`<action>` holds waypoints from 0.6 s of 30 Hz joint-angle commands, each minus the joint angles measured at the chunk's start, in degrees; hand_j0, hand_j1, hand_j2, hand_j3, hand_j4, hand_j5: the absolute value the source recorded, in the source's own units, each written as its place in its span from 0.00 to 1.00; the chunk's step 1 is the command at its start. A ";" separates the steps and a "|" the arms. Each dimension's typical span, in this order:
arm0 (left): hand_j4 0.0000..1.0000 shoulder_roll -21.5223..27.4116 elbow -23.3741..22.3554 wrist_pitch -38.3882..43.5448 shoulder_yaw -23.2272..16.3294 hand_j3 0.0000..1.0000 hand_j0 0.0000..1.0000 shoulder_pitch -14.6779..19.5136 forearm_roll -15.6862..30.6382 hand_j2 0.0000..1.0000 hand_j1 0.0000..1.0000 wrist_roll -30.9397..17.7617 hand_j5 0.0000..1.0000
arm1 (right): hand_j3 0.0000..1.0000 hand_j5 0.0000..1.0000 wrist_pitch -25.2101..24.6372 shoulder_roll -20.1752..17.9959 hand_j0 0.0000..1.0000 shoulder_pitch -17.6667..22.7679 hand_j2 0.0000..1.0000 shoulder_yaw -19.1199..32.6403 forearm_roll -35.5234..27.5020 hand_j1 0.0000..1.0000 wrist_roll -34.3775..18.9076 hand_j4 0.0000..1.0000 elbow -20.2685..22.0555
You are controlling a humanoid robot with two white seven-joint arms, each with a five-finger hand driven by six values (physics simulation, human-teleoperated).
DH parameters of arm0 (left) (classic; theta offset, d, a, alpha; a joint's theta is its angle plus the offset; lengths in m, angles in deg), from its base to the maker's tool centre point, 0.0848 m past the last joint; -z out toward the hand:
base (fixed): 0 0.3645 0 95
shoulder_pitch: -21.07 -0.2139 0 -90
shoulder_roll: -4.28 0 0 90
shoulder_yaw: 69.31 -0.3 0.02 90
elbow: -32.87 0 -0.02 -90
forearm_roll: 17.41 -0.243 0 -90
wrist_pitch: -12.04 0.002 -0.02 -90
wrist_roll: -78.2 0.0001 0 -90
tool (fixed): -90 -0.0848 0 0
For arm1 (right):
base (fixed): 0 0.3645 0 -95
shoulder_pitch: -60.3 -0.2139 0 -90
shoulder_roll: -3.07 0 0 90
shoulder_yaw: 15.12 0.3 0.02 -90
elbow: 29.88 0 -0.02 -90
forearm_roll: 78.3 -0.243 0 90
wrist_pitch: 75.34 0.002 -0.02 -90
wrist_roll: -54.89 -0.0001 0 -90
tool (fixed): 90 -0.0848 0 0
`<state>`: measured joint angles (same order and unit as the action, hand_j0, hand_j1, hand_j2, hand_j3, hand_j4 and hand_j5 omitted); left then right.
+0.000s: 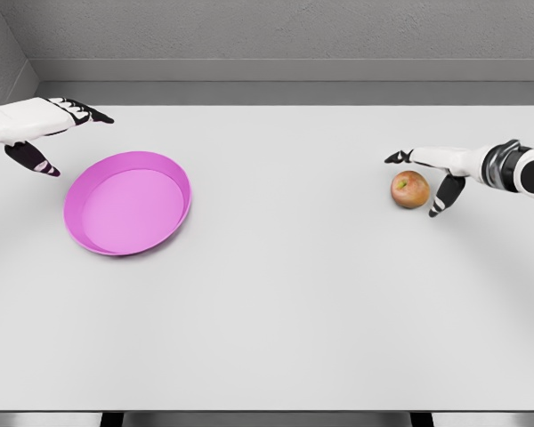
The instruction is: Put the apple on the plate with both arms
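A reddish-green apple [410, 189] lies on the white table at the right. My right hand [420, 178] reaches in from the right edge with its fingers spread around the apple's far and right sides, close to it but not closed on it. A pink plate [165, 169] sits on the table's left half, with nothing on it. My left hand [60, 133] hovers just beyond the plate's upper left rim, with fingers extended and thumb pointing down, holding nothing.
The white table [285, 294] spans the whole view, with its front edge near the bottom. A grey wall runs along the table's far edge.
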<state>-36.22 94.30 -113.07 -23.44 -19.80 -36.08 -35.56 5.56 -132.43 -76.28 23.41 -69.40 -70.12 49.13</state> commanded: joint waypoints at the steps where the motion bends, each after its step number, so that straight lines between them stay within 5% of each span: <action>1: 1.00 -0.02 -0.08 0.11 0.09 1.00 1.00 0.00 0.13 1.00 1.00 0.03 1.00 | 1.00 1.00 0.04 -0.04 1.00 0.00 1.00 -0.21 -0.02 1.00 0.02 1.00 -0.17; 6: 1.00 -0.02 -0.17 0.11 0.09 1.00 1.00 -0.09 0.13 1.00 1.00 0.03 1.00 | 0.94 0.94 0.04 -0.04 0.94 0.00 0.94 -0.91 -0.02 0.94 0.02 0.94 -0.26; 10: 1.00 0.16 -0.08 0.11 0.18 1.00 1.00 -0.09 0.13 1.00 1.00 0.03 1.00 | 0.60 0.60 0.04 -0.04 0.60 0.00 0.60 -1.00 -0.02 0.60 0.02 0.60 -0.08; 18: 1.00 0.33 -0.17 0.11 0.18 1.00 1.00 -0.09 0.13 1.00 1.00 0.03 1.00 | 0.47 0.47 0.13 -0.04 0.47 0.00 0.47 -1.26 -0.02 0.47 0.02 0.47 0.00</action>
<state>-36.01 94.20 -113.07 -23.33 -19.89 -36.28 -35.56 5.92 -132.49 -76.28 22.45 -69.19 -70.09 49.15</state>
